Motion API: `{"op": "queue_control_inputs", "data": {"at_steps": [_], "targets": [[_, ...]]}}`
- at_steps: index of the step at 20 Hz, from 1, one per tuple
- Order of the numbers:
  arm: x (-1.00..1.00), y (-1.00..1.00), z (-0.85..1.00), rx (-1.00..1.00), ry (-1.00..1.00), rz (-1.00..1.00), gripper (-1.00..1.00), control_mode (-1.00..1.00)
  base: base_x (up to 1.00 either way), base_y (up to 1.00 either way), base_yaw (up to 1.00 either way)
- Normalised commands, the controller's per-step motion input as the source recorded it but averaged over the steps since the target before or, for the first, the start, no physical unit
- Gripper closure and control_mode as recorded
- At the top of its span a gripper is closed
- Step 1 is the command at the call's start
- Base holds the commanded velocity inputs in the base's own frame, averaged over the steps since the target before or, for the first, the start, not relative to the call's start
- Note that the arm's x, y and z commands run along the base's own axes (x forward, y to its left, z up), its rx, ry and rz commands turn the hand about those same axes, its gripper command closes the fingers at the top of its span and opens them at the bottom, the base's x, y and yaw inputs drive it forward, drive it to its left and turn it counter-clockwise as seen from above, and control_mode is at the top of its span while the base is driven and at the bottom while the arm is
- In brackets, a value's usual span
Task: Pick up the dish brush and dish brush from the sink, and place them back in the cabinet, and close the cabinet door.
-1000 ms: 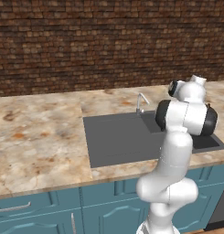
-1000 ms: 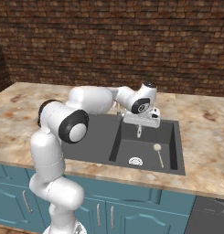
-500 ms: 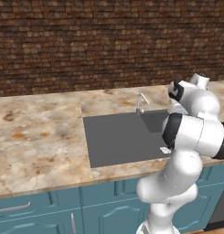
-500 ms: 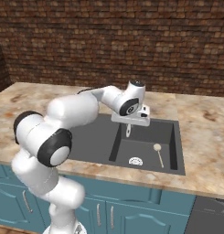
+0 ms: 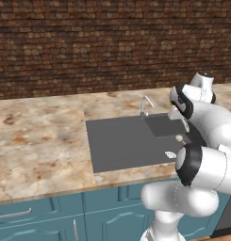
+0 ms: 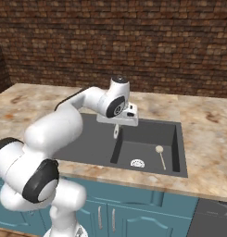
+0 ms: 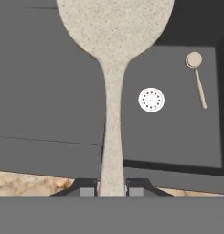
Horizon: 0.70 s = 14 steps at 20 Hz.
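My gripper (image 7: 112,187) is shut on the handle of a beige speckled dish brush (image 7: 112,68), whose wide round head points away from the hand. In the right base view my gripper (image 6: 116,125) hangs over the dark grey sink (image 6: 147,134), near its middle, with the held dish brush (image 6: 116,133) pointing down. A second, smaller dish brush (image 6: 160,156) lies flat on the basin floor beside the round drain (image 6: 137,163). This second dish brush (image 7: 197,77) lies right of the drain (image 7: 151,99). The cabinet and its door are in view.
A small grey faucet (image 5: 145,104) stands at the back edge of the sink (image 5: 121,141). Marbled beige counter (image 5: 41,141) spreads to the left, with a brick wall (image 6: 133,41) behind. Low teal cupboards (image 6: 133,213) run below the counter.
The arm has swung its elbow round and the hand, still gripping the brush, has drifted left over the sink. The brush in the basin has not moved.
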Motion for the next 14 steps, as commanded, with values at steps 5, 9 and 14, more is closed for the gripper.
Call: {"op": "queue_control_inputs", "data": {"at_steps": [5, 9, 14], "targets": [[-0.44, 0.43, 0.25, -0.04, 0.0, 0.0, 1.0, -1.0, 0.0, 0.0, 0.0], [-0.27, 0.54, 0.13, -0.07, 0.0, 0.0, 1.0, -1.0, 0.0, 0.0, 0.0], [-0.19, 0.52, 0.16, -0.04, 0.0, 0.0, 1.0, -1.0, 0.0, 0.0, 0.0]]}}
